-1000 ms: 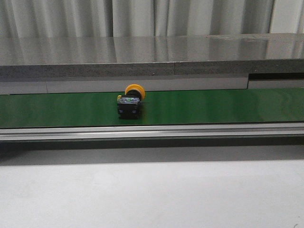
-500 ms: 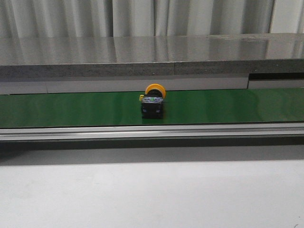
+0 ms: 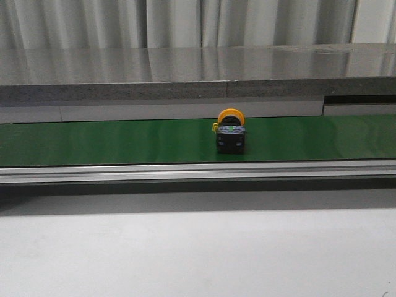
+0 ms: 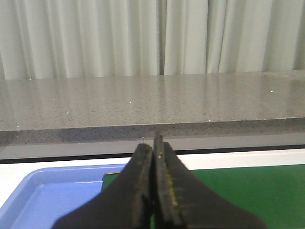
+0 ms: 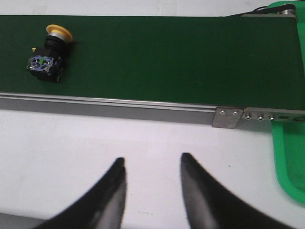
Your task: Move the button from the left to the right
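Nearest, the right gripper [image 5: 151,171] hangs partly open and empty over the white table [image 3: 198,253]; the left gripper [image 4: 153,157] is pressed closed, empty. Farther off, the button [image 3: 230,135] on the green belt [image 3: 93,141] has shifted rightward since a second ago, now right of centre.

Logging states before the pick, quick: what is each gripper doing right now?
Left gripper: closed, holding nothing.
Right gripper: open, empty, short of the button.
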Motion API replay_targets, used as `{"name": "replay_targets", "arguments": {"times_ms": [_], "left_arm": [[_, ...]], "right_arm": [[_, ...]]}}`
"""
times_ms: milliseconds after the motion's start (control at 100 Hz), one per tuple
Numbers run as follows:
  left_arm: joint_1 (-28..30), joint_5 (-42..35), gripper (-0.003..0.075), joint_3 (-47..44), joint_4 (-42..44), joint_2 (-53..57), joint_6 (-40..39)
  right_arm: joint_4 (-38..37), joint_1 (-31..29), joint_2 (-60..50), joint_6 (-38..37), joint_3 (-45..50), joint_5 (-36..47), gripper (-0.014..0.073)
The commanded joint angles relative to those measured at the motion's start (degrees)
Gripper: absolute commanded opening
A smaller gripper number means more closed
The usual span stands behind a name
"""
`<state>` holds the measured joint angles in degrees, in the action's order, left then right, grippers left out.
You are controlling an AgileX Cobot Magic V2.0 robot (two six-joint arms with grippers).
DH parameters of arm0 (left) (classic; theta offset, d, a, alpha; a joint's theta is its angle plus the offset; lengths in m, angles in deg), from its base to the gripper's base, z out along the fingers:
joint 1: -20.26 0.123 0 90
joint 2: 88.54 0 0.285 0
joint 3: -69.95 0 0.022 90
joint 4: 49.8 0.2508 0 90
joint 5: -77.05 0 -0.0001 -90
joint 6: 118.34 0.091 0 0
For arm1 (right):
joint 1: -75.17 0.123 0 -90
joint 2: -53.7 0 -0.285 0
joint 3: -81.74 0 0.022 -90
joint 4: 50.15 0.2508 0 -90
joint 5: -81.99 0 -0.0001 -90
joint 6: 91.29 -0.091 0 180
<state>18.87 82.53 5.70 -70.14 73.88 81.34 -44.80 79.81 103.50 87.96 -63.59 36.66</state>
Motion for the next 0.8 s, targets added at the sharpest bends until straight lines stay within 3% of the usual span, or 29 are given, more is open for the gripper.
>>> {"name": "replay_targets", "arguments": {"times_ms": [0,50,120,350,790], "left_arm": [[-0.4,-4.3,-0.002,1.5,-0.6,-0.5,0.1],[-0.4,-4.3,-0.002,1.5,-0.6,-0.5,0.1],[-0.4,-4.3,-0.002,1.5,-0.6,-0.5,0.1],[-0.4,-4.3,-0.002,1.5,-0.6,-0.5,0.1],[-0.4,-4.3,-0.002,1.5,-0.6,-0.5,0.1]], "right_arm": [[0.4,-0.2,0.2,0.2,-2.1,4.1,0.0535],[0.5,-0.2,0.2,0.2,-2.1,4.3,0.062],[0.6,-0.2,0.2,0.2,-2.1,4.4,0.0666],[1.9,-0.2,3.9,0.2,-4.2,5.8,0.0665],[3.6,0.1,27.7,3.6,-18.9,5.8,0.0665]]}}
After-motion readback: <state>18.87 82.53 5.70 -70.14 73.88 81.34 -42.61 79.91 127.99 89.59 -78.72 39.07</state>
